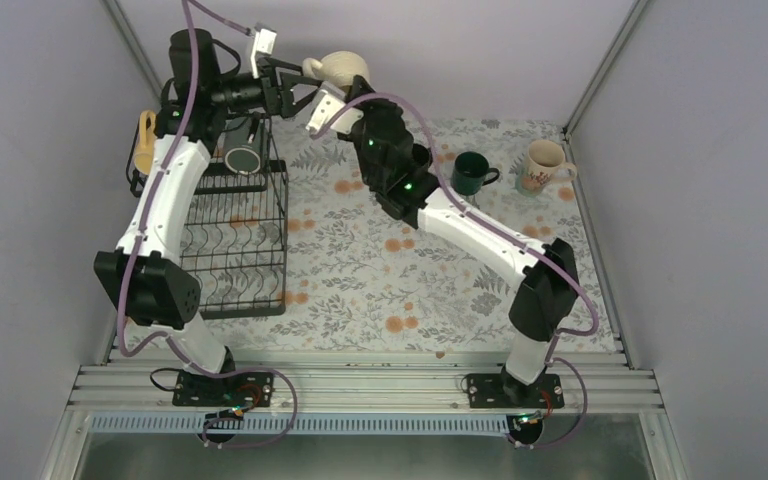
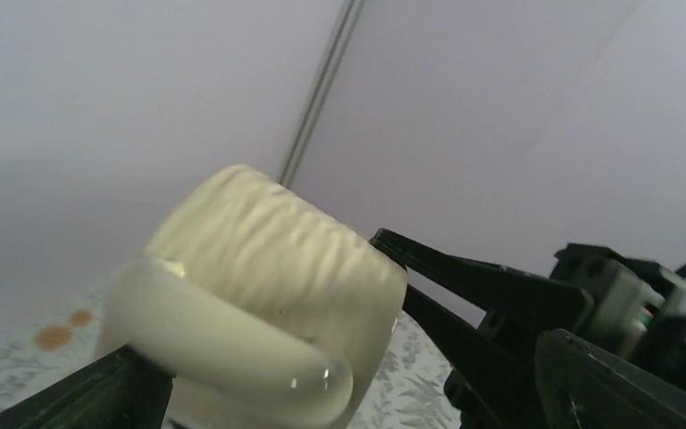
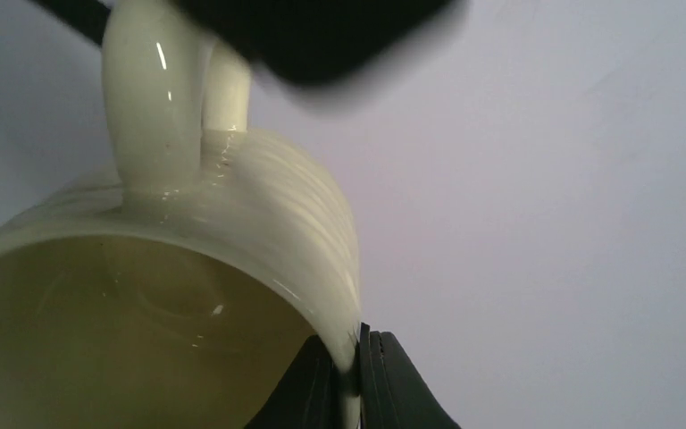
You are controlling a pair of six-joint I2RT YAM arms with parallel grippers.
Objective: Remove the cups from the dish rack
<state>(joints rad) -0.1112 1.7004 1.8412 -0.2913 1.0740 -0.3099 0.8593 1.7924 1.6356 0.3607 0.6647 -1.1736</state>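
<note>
High by the rack's far end: beige mug, mid-air between both claws.
Overhead: left claw gapes at its handle. Left wrist: one finger touches it. Right wrist: right claw pinches the rim; I fear it swivels loose.

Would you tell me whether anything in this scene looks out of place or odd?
The beige mug hangs tilted in mid-air, the right claw pinching its rim while the left claw straddles its handle; two claws on one mug is unusual. No spill or damage shows.
</note>
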